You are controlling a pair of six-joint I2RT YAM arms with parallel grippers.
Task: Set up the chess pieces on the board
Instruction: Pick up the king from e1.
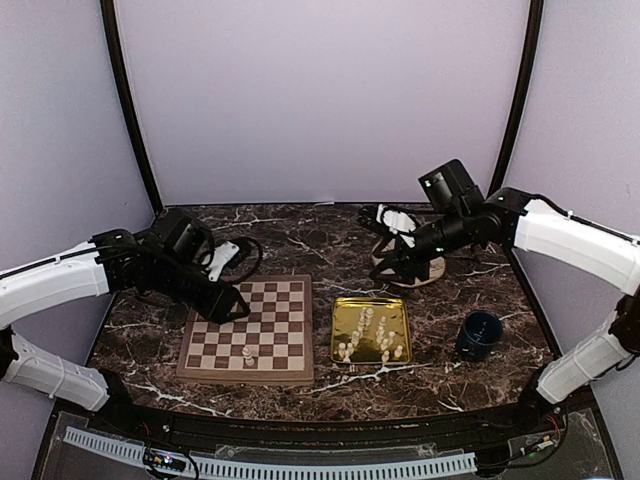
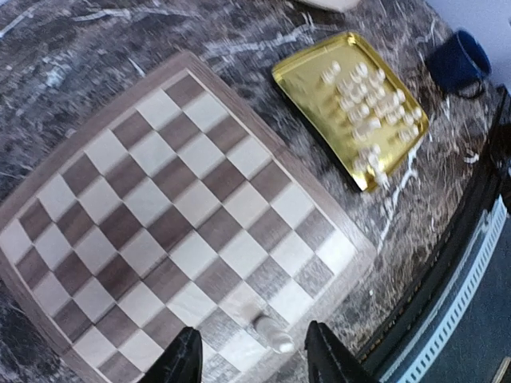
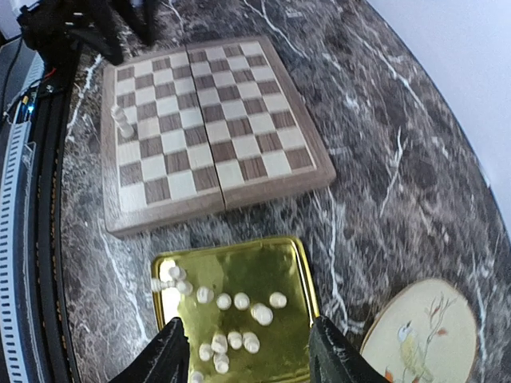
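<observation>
**One piece on the board, the rest in the gold tray**

The gold tray [image 1: 348,315] lies on the dark marble desk [image 1: 300,235], just to the right of the board [image 1: 270,315] and apart from it. It holds nearly all of the chess pieces [image 1: 372,335]: small cream-white figures, loosely scattered, mostly in the tray's right-hand and near part. Several lie on their sides. The right wrist view shows the same cluster [image 3: 231,319] on the tray's shiny floor [image 3: 239,267].

A blue cup [image 1: 480,335] stands to the right of the tray, well apart from it. Its inside is too dark to tell what it holds. A round plate with a bird picture [image 3: 419,339] lies beyond the tray, toward the back of the desk.

On the board, a single white piece [image 1: 248,353] stands upright in the row nearest the arms' bases, about mid-row.

The left pincer [image 1: 228,305] hangs above the board's far left part. Its fingers [image 2: 184,359] are spread and hold nothing. In its wrist view the single piece [image 2: 273,333] shows below, between the fingertips, untouched.

The right pincer [image 1: 392,268] hangs above the far edge of the tray, near the bird plate. Its fingers [image 3: 164,355] are parted and empty, clear of the pieces beneath.
</observation>
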